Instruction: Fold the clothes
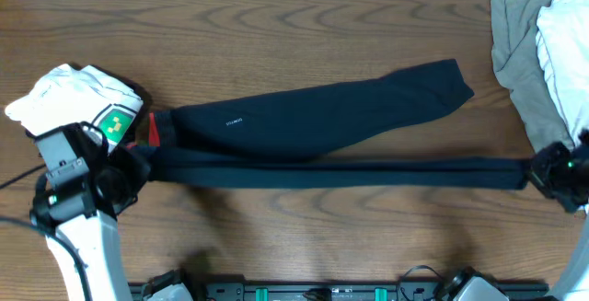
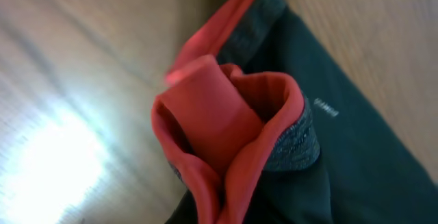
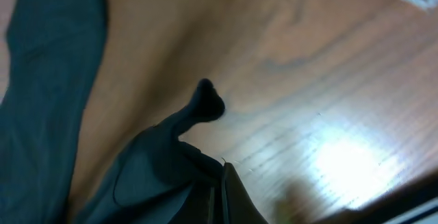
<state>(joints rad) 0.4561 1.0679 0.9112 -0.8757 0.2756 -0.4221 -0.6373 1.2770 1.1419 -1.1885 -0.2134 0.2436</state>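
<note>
Left claw (image 1: 138, 157) clenched on the red-edged waistband (image 2: 287, 142); right claw (image 1: 541, 174) clenched on a leg end (image 1: 517, 174); trousers (image 1: 322, 117) stretched across the tabletop's (image 1: 276, 25) middle; legs not yet aligned, so folding looks barely begun; every cross fold left to do.

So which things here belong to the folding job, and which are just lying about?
Job: dark trousers; left gripper, shut on their waistband; right gripper, shut on a leg end.
Lying about: white shirt with green print; heap of grey-beige and white garments.
</note>
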